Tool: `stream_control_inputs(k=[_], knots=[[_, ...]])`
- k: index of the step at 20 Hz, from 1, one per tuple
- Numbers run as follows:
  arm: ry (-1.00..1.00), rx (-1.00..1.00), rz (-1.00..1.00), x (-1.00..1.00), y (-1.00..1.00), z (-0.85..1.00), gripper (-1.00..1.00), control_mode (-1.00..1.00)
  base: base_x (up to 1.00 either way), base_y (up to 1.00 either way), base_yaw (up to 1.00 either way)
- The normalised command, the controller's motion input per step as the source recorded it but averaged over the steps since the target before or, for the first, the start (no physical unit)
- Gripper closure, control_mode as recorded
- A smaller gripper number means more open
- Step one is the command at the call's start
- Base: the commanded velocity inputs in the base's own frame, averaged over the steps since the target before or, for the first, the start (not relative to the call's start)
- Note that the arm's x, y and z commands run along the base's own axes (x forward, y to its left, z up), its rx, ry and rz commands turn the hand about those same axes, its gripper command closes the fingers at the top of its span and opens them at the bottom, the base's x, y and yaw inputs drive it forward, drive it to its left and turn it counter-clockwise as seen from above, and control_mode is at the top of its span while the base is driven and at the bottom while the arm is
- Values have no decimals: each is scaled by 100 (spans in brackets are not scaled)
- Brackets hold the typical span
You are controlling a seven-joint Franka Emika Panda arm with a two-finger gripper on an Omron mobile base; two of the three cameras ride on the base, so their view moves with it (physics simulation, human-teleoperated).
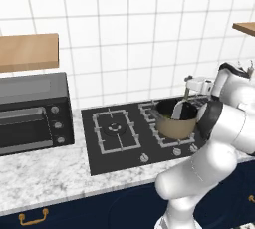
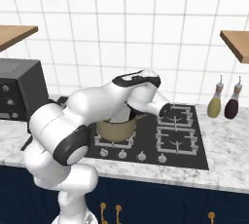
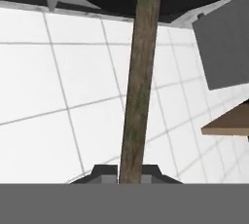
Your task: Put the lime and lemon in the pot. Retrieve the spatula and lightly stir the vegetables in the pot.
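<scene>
Clamping slim, mottled grey-brown spatula [image 3: 138, 86] handle, jaws shut on it; round tan-gold pot [image 1: 175, 125] on black hob [image 1: 119, 141].

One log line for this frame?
stage: stirring | jaws: shut on spatula | blade: inside pot | pot: on stove front burner
</scene>
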Motion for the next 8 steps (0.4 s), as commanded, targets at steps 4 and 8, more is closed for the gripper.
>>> stream_control_inputs(k=[4, 8], knots=[[-29, 0, 0, 0, 1, -26, 100, -100, 0, 0, 0], [-16, 0, 0, -9, 14, -9, 100, -100, 0, 0, 0]])
